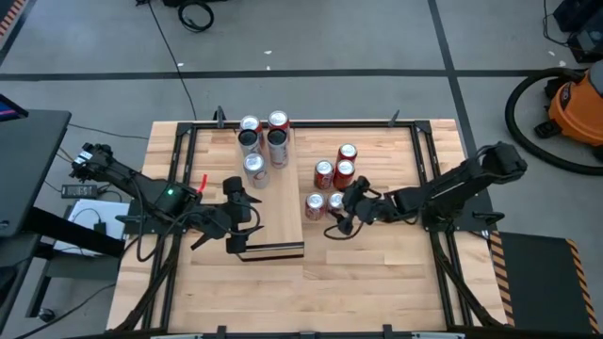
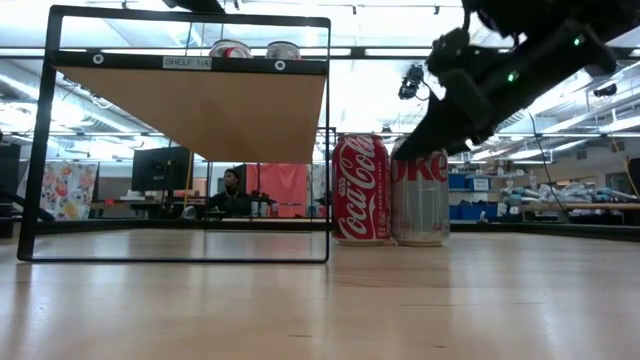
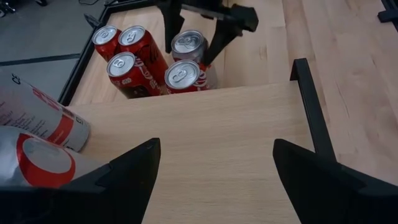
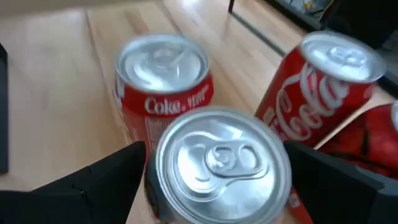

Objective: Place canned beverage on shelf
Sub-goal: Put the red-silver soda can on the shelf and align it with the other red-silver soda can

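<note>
The right tool [image 4: 214, 186], fingers apart, straddles a silver-topped can [image 4: 217, 163] without gripping it yet. Red cans [image 1: 334, 174] stand just beside, so a finger could knock one. The shelf [image 1: 273, 198] lies near, with free room at its front. The left tool [image 1: 236, 221], released, waits there.

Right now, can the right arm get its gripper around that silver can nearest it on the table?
Probably yes. The right gripper is open with a finger on either side of the silver can, seen from above. The neighbouring red cans stand close, but neither finger looks blocked by them.
</note>
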You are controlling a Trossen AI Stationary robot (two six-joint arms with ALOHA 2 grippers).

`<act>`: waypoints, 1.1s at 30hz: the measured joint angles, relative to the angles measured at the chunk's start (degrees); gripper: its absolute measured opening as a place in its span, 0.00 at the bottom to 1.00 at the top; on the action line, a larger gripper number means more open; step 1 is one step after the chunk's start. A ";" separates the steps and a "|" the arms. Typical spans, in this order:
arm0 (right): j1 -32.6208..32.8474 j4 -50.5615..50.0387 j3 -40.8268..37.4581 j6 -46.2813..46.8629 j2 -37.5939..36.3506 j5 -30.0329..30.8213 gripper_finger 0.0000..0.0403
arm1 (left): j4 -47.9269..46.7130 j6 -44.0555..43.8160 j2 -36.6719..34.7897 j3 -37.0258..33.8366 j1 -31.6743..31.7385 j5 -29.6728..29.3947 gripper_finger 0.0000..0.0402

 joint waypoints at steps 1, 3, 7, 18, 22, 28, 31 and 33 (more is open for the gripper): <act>-0.37 -0.37 0.00 -0.19 0.27 -1.00 0.94 | 0.00 0.00 0.00 0.00 0.00 0.00 0.80; -1.17 -0.56 0.00 -2.17 0.45 -4.15 0.90 | 0.02 0.02 0.00 0.00 0.00 0.00 0.80; -3.02 -1.39 0.00 -8.41 -0.82 -12.98 0.81 | 0.00 0.02 0.00 0.00 0.00 0.00 0.80; -4.49 -3.15 -0.13 -26.45 -4.71 -28.75 0.87 | 0.00 0.00 0.00 0.00 -0.02 0.00 0.80; -4.45 -2.24 -0.04 -24.33 -4.82 -25.59 0.88 | 0.00 -0.02 0.00 0.00 -0.01 0.00 0.80; -3.52 -2.36 -0.04 -23.88 -4.89 -24.42 0.92 | 0.00 -0.05 0.00 0.00 -0.01 0.00 0.80; -2.55 -2.49 -0.04 -23.03 -5.04 -22.66 0.95 | 0.00 -0.27 0.00 0.00 0.00 0.00 0.80; -1.64 -4.02 -0.04 -23.03 -5.04 -20.86 0.96 | 0.00 -0.31 0.00 0.00 0.00 0.00 0.80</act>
